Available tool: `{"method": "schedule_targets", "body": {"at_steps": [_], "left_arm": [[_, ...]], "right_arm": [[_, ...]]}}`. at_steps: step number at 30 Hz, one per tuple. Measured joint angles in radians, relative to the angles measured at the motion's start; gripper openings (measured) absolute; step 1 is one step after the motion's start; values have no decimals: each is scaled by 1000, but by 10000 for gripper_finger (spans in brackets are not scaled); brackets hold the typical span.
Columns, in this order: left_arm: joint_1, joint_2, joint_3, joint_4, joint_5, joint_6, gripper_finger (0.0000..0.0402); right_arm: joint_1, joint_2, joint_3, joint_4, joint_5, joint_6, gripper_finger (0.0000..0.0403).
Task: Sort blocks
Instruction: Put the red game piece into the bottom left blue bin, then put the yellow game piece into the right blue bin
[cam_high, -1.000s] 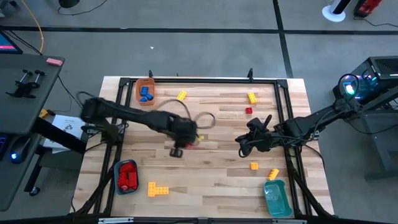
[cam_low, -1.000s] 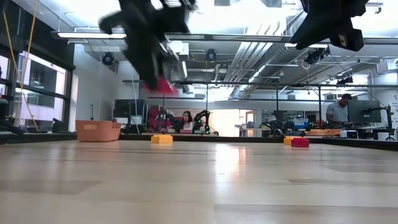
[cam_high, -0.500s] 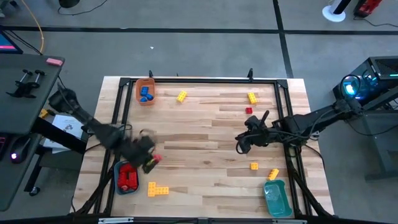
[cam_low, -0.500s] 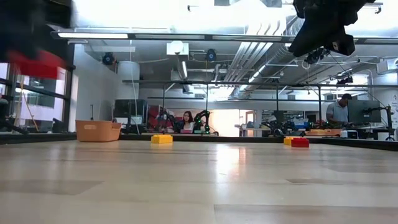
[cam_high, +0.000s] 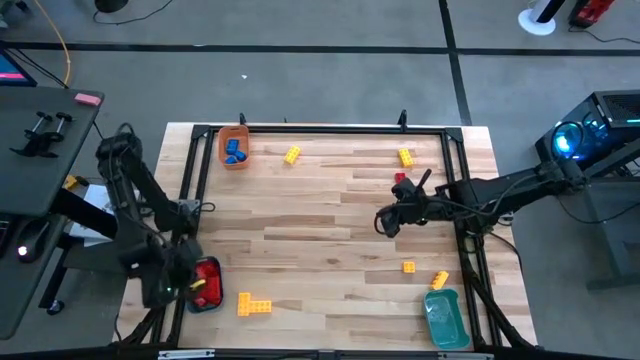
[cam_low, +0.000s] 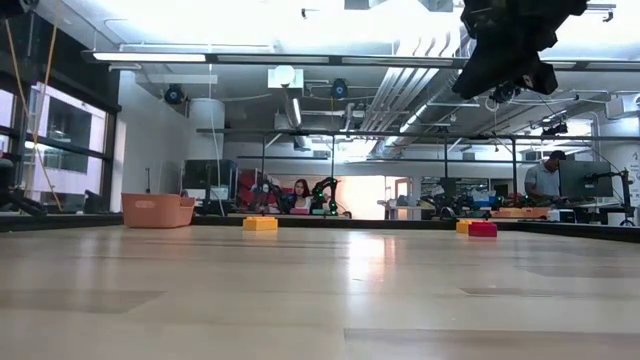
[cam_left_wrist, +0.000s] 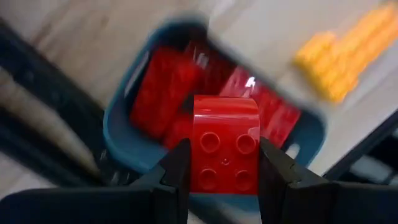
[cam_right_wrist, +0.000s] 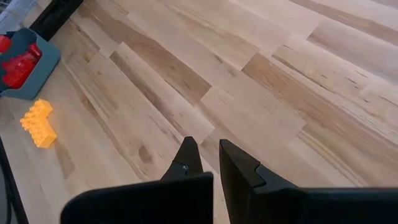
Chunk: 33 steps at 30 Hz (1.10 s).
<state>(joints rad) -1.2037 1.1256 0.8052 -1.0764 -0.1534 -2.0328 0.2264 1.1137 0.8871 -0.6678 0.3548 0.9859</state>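
My left gripper (cam_high: 187, 285) hangs at the table's near left corner, shut on a red brick (cam_left_wrist: 225, 152). It is right over the blue tray (cam_left_wrist: 121, 149), which has several red blocks (cam_high: 208, 283) in it. My right gripper (cam_high: 383, 222) hovers shut and empty over bare wood right of the middle, also seen in its wrist view (cam_right_wrist: 206, 152). Loose on the table lie yellow blocks (cam_high: 291, 154), (cam_high: 404, 156), (cam_high: 408, 267), (cam_high: 440, 280), a joined yellow piece (cam_high: 254, 305) and a red block (cam_high: 400, 178). My left gripper pinches the red brick by two opposite side walls (cam_left_wrist: 198, 158) between its two fingers (cam_left_wrist: 177, 171). The fingers come from above and point steeply down. The brick's studded face is turned toward the wrist camera. It hangs clear above the red blocks in the blue tray.
An orange tray (cam_high: 234, 148) with blue blocks stands at the far left, and a teal tray (cam_high: 443, 318) at the near right. A black frame (cam_high: 320, 130) runs round the table top. In the low view a yellow block (cam_low: 260, 224) and a red one (cam_low: 482, 229) lie far off.
My left gripper has swept the red brick from the table's middle toward the near left corner and now hangs over the blue tray. It has rolled about its own axis on the way and stayed shut on the brick. My right gripper has edged slightly toward the far edge.
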Motion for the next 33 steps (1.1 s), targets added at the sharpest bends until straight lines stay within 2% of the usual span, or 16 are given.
{"method": "schedule_targets", "body": {"at_steps": [7, 14, 19, 22, 23, 27, 28, 30, 33], "left_arm": [[-51, 0, 1, 33, 67, -6, 100], [-54, 0, 1, 27, 82, 11, 212], [-53, 0, 1, 28, 77, 11, 252], [-44, 0, 1, 41, -21, 10, 256], [-37, -1, 1, 55, -97, 11, 256], [30, -3, 2, 130, -519, 77, 253], [68, -3, 2, 138, -575, 113, 251], [181, -3, 2, 163, -571, 250, 247], [383, 8, 2, 284, -403, 616, 242]], "right_arm": [[-4, 0, 0, 6, -15, 2, 0], [-4, 0, 0, 8, -19, 4, 0], [-4, 0, 0, 16, -37, 7, 0], [-4, 0, 0, 31, -50, 7, 0], [-4, 0, 0, 42, -56, 7, 0], [-4, 0, 0, 105, -110, 0, 0], [-4, 0, 0, 123, -125, -1, 0], [-4, 0, 0, 158, -137, -11, 0], [-4, 0, 0, 199, -139, -43, 0]]}}
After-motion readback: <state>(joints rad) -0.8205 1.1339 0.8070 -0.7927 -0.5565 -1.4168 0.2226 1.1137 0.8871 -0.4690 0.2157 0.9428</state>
